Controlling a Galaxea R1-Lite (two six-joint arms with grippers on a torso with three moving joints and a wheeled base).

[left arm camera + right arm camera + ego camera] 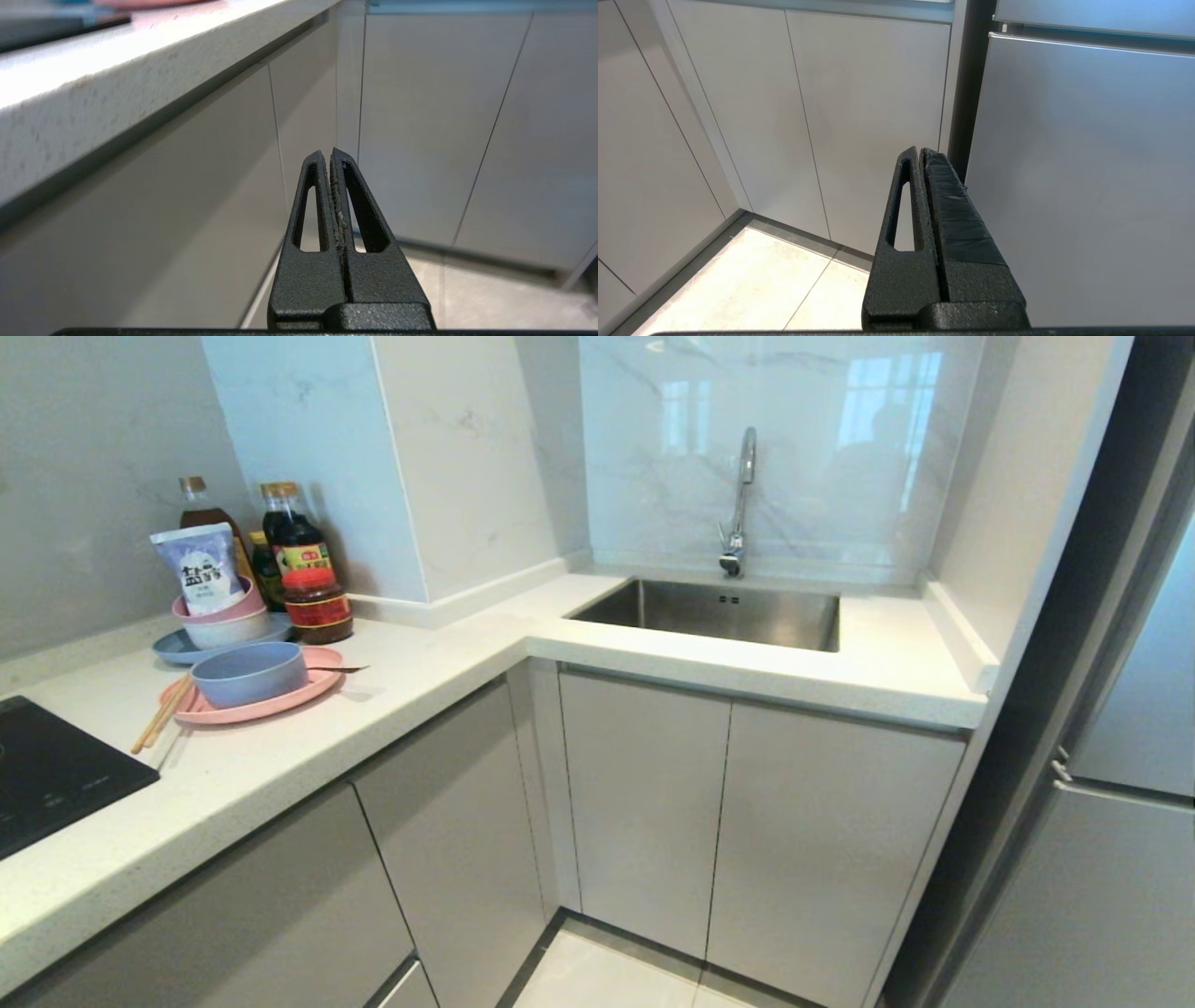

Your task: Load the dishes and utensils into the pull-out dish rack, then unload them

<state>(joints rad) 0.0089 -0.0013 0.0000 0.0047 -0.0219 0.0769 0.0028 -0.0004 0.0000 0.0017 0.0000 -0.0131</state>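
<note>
On the left worktop lies the pink plate [280, 695] with the pale blue-grey bowl [248, 673] standing on it. The wooden chopsticks [161, 716] rest against the plate's left rim, and a slim metal utensil handle [344, 668] pokes out to its right. The pull-out dish rack is out of view; only shut pale-grey cabinet fronts [644, 803] show. Neither arm appears in the head view. My left gripper [327, 153] is shut and empty, below the worktop edge and facing the cabinet corner. My right gripper [920, 150] is shut and empty, low, facing the cabinets beside the fridge.
A blue plate stacked with pink and white bowls [219, 625], a salt bag [201, 565] and sauce bottles [299, 555] stand behind the plate. A black hob [51, 775] lies at far left. Sink [719, 611] with tap [739, 499] sits in the corner; grey fridge [1102, 821] at right.
</note>
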